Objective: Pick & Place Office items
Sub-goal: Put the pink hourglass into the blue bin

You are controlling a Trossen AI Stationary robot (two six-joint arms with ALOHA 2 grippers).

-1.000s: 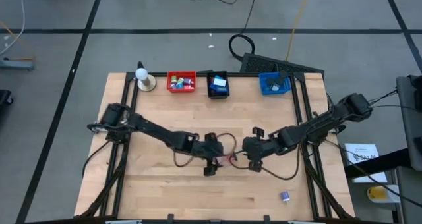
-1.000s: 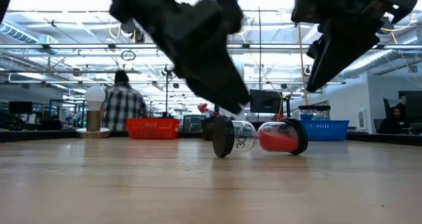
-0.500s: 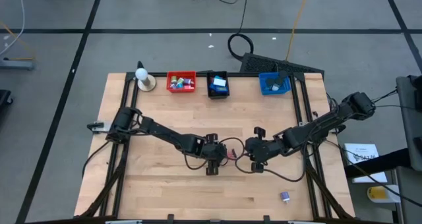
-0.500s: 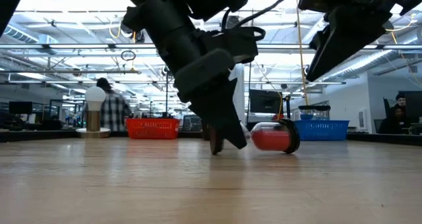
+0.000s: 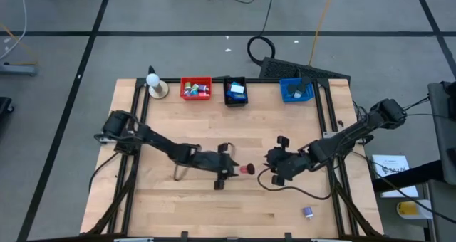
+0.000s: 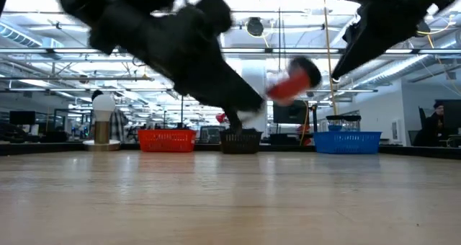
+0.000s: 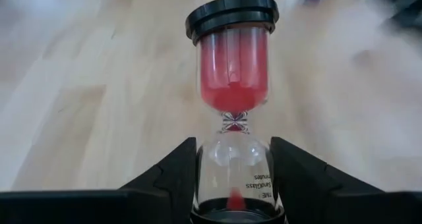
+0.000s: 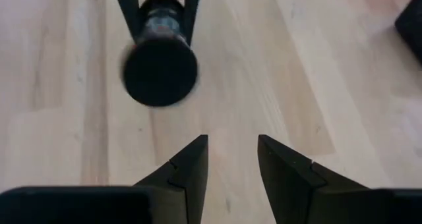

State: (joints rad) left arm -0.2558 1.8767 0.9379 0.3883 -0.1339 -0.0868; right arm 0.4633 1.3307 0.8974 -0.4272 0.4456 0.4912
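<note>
A sand timer (image 5: 246,169) with red sand, clear glass and black end caps is in my left gripper (image 5: 232,169) above the table's middle. In the low view the sand timer (image 6: 292,81) hangs in the air, tilted, in front of my left gripper (image 6: 245,109). My right gripper (image 5: 275,161) is open and empty just to the right of it. In the right wrist view my right gripper (image 8: 231,159) faces the timer's black cap (image 8: 160,69). My left gripper pinches the timer's clear bulb (image 7: 234,163) between its two fingers (image 7: 177,174), close to the near black cap. The timer lies along the fingers and sticks out beyond them, red bulb (image 7: 232,79) and far cap (image 7: 232,16) foremost. It is lifted clear of the table, with the red end tilted upward.
A red bin (image 5: 196,87), a black bin (image 5: 236,91) and a blue bin (image 5: 296,90) stand along the far edge, with a white ball on a tan base (image 5: 154,85) at their left. A small purple piece (image 5: 308,212) lies near the front right.
My left gripper has come down on the sand timer, which lay on its side on the table, taken hold of it and risen. The timer is now lifted clear, its red end tipped upward.
</note>
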